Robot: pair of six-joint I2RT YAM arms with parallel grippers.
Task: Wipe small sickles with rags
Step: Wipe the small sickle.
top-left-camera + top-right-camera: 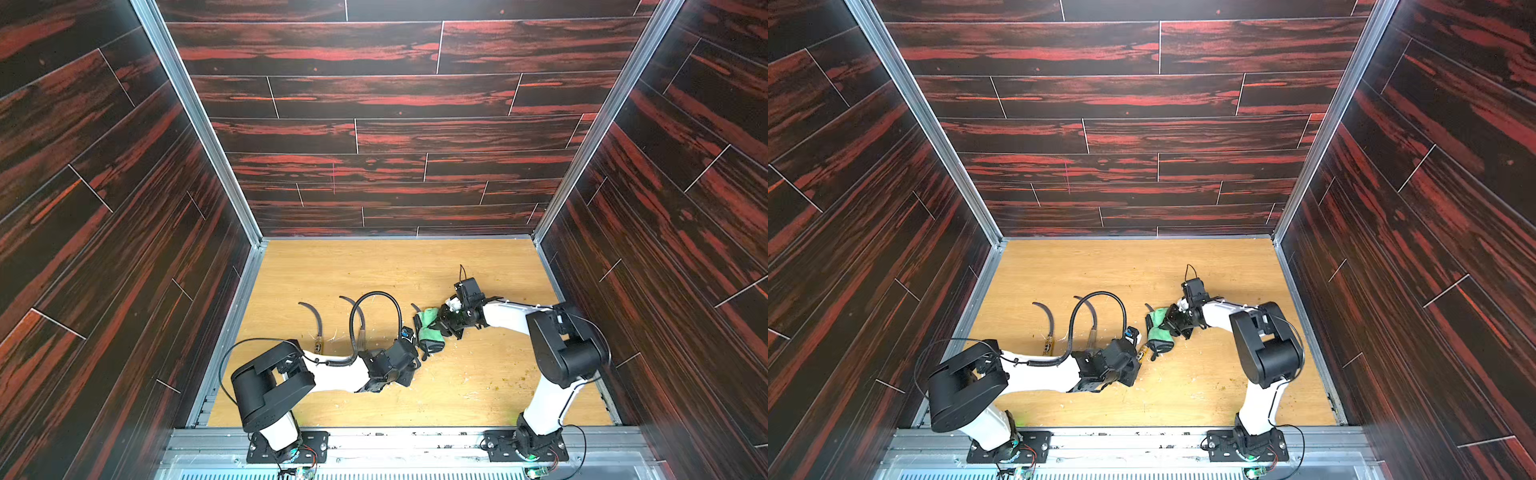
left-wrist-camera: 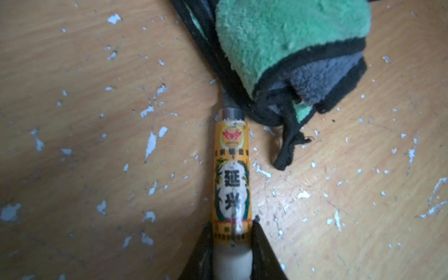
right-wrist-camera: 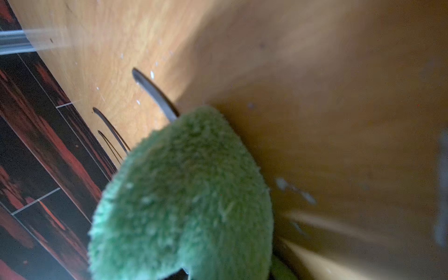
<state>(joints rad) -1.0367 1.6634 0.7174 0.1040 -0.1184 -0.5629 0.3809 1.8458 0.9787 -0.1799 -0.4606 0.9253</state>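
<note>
The wooden surface (image 1: 374, 270) is littered with pale flecks. The left arm (image 1: 336, 372) reaches in from the near left and the right arm (image 1: 511, 318) from the right, and they meet near the middle.

The green rag (image 1: 430, 328) is bunched there, draped over the blade of the held sickle (image 2: 231, 174). This sickle's long axis runs roughly near to far. Its labelled handle is at the near end, and only the dark blade tip (image 3: 155, 94) shows beyond the rag's far edge. Two more sickles, one (image 1: 318, 322) further left than the other (image 1: 361, 337), lie untouched to the left, well apart from both jaws.

The left jaws are pressed onto the near end of the labelled handle, pinching it from both sides. The right jaws are hidden behind the cloth in the wrist view. From the top views they appear closed on a fold of the rag's far right part.

The rag lies just beyond the left jaws. A wiping stroke would probably follow the blade's curve toward the far tip, with the right arm moving and the left arm bracing the handle.
</note>
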